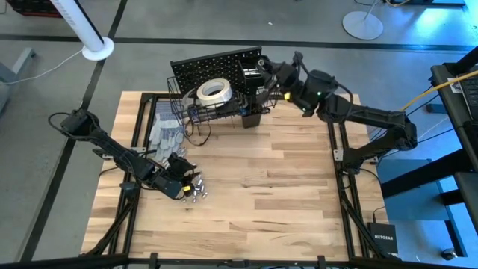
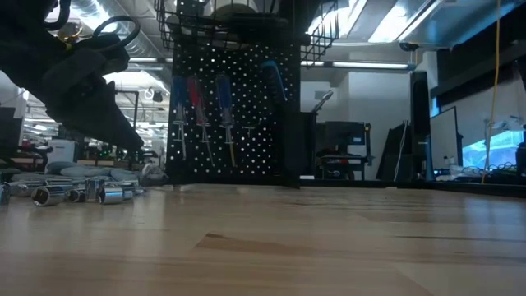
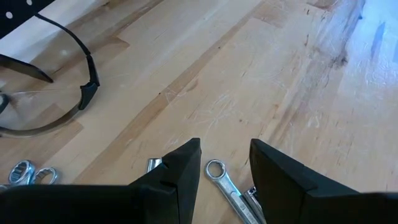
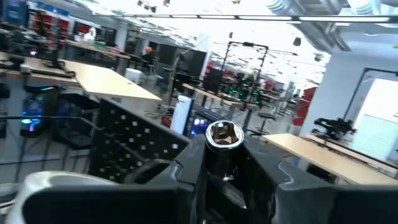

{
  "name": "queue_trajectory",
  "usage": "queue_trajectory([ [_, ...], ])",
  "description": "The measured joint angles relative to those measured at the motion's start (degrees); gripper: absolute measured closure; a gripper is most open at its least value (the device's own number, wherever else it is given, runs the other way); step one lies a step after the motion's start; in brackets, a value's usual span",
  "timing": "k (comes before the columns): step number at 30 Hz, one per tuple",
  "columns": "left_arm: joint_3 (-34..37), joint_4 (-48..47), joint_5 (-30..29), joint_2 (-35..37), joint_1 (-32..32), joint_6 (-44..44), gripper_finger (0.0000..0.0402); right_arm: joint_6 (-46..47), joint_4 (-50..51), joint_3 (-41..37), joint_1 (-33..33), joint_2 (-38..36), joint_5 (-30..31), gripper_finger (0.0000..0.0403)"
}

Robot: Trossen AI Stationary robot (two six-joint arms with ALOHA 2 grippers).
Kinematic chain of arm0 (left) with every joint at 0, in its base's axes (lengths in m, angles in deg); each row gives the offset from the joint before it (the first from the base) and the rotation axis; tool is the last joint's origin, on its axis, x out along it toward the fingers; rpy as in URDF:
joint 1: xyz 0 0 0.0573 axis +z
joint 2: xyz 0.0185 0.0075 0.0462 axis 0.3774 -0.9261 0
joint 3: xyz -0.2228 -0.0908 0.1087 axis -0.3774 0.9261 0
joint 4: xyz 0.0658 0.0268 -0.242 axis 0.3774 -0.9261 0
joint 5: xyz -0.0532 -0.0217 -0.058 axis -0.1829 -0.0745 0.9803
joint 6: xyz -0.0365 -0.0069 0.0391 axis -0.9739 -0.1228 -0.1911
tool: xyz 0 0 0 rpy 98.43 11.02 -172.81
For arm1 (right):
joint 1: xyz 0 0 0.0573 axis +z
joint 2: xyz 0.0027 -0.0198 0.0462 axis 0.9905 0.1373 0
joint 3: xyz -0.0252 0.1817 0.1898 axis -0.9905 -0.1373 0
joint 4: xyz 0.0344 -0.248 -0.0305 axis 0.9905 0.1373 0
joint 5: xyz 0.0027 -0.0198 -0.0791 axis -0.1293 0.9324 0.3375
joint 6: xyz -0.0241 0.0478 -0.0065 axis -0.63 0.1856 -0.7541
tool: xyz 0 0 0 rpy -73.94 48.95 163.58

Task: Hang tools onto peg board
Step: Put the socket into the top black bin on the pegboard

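The black peg board [image 1: 213,66] stands at the table's far edge, with a wire basket holding a white tape roll [image 1: 213,91] and a black cup [image 1: 252,116]. Red and blue screwdrivers [image 2: 209,99] hang on the board. My right gripper [image 1: 260,69] is at the board's top right, shut on a silver socket [image 4: 224,135]. My left gripper [image 3: 225,149] is open at the table's near left, just above a silver wrench [image 3: 225,185] that lies flat among other wrenches and sockets [image 1: 197,193]. My right gripper pinches the socket's round side wall [image 4: 214,152] between its two fingers. The socket's hollow hex end [image 4: 224,132] stands out past the fingertips. The socket is lifted clear, above the basket beside the peg board's top.
Grey gloves [image 1: 166,134] lie left of the basket. Clear safety glasses with black arms [image 3: 56,93] lie on the table beyond my left gripper. Sockets [image 2: 82,195] lie in a loose cluster at the near left. Bare wood spreads across the table's middle and right [image 1: 284,179].
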Motion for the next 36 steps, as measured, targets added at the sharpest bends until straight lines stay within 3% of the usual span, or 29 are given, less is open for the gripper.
queue_trajectory([
  [5,0.0,0.0,0.0,0.0,0.0,0.0,0.027,0.1,0.4,0.0,-0.7,0.0,-0.2,0.0309],
  [17,0.0,0.0,0.0,0.0,0.0,-0.2,0.027,0.1,1.3,0.0,-0.3,-0.6,0.7,0.0213],
  [23,0.0,0.0,0.0,0.0,0.0,-0.2,0.027,0.2,3.1,0.0,6.7,-4.4,-0.4,0.0199],
  [30,0.0,0.2,0.0,0.0,0.0,-0.3,0.027,5.4,23.2,-0.1,19.4,-5.2,-6.4,0.0201],
  [33,0.0,0.2,0.0,0.0,0.0,-0.2,0.027,10.5,29.2,-2.7,22.5,-3.3,-9.5,0.0201],
  [36,0.0,0.2,0.0,0.0,0.0,-0.2,0.027,13.7,27.7,-8.3,24.4,-0.5,-10.1,0.0201],
])
